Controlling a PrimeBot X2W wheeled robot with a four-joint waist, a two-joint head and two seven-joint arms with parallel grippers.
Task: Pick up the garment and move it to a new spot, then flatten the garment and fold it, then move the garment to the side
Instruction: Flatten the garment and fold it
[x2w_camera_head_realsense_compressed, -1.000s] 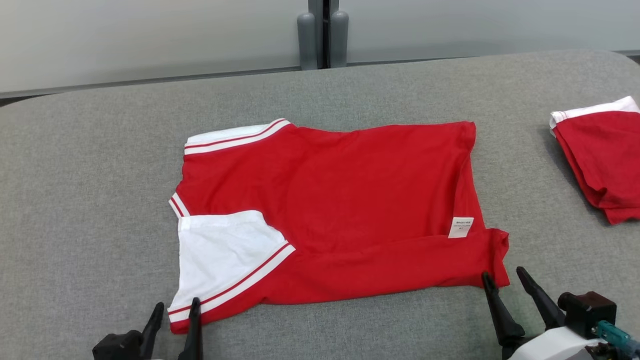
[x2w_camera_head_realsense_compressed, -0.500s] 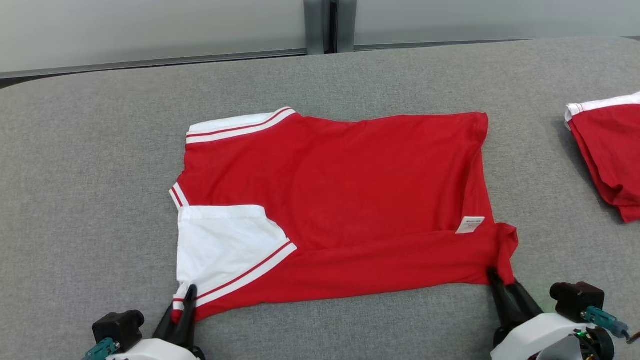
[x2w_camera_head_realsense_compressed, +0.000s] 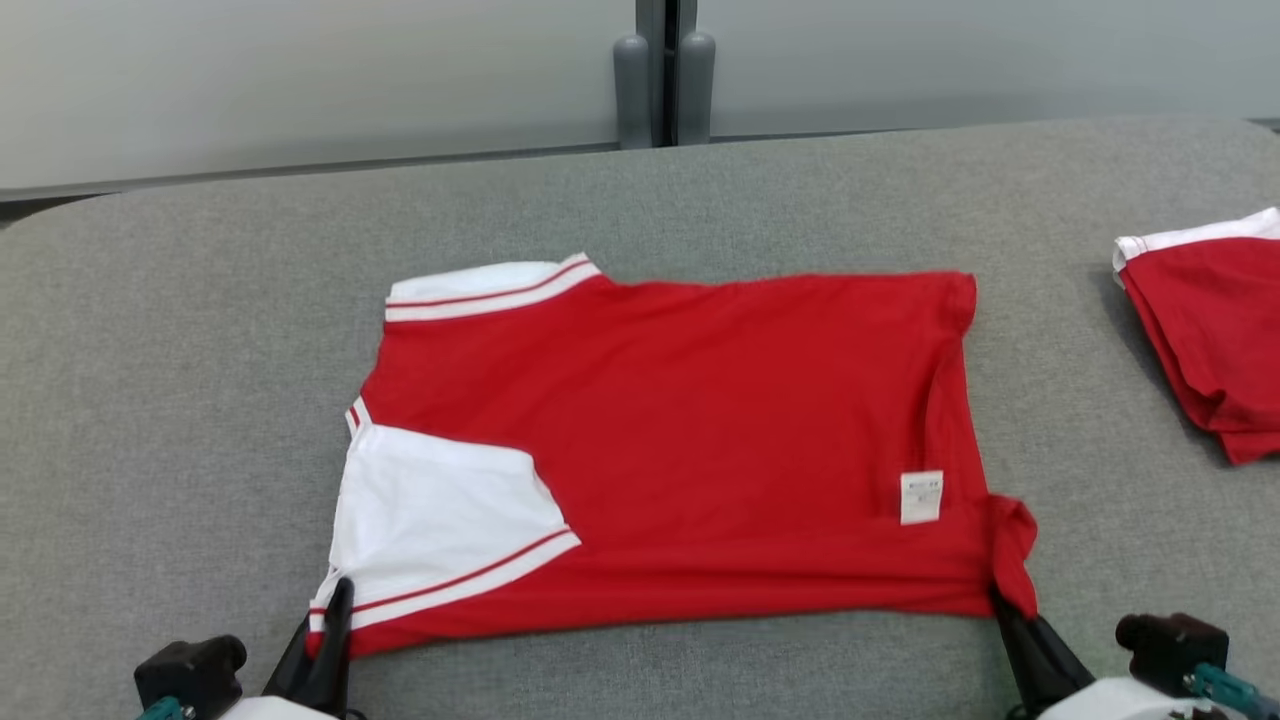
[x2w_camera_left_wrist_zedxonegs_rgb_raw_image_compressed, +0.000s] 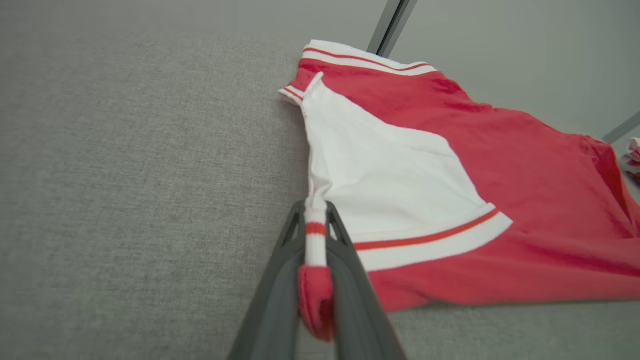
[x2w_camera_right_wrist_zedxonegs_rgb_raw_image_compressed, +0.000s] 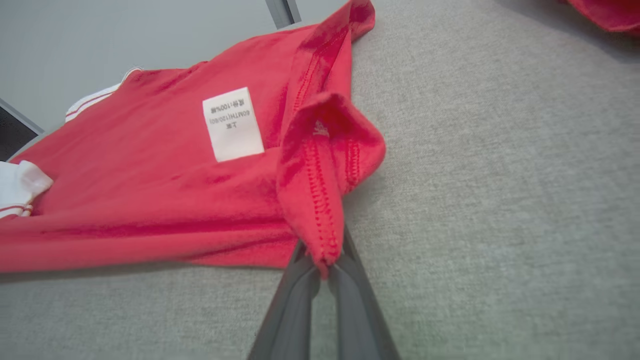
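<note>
The garment (x2w_camera_head_realsense_compressed: 680, 440) is a red shirt with white, red-striped sleeves, spread partly folded on the grey table (x2w_camera_head_realsense_compressed: 180, 330). A white care label (x2w_camera_head_realsense_compressed: 921, 497) shows near its right edge. My left gripper (x2w_camera_head_realsense_compressed: 335, 600) is shut on the near-left corner, by the white sleeve cuff. In the left wrist view the striped cuff (x2w_camera_left_wrist_zedxonegs_rgb_raw_image_compressed: 315, 235) is pinched between the two fingers of the left gripper (x2w_camera_left_wrist_zedxonegs_rgb_raw_image_compressed: 315, 210). My right gripper (x2w_camera_head_realsense_compressed: 1000, 602) is shut on the near-right hem corner. In the right wrist view the red hem (x2w_camera_right_wrist_zedxonegs_rgb_raw_image_compressed: 320, 210) rises bunched from the closed tips of the right gripper (x2w_camera_right_wrist_zedxonegs_rgb_raw_image_compressed: 322, 260).
A second red and white garment (x2w_camera_head_realsense_compressed: 1215, 340) lies folded at the table's right edge. A grey wall with a dark post (x2w_camera_head_realsense_compressed: 660, 70) stands behind the table. Bare grey cloth stretches left of the shirt and along the near edge.
Both grippers went from open beside the shirt's near corners to shut on them. The near-right corner now stands bunched up. The head camera has shifted, so the whole picture sits lower.
</note>
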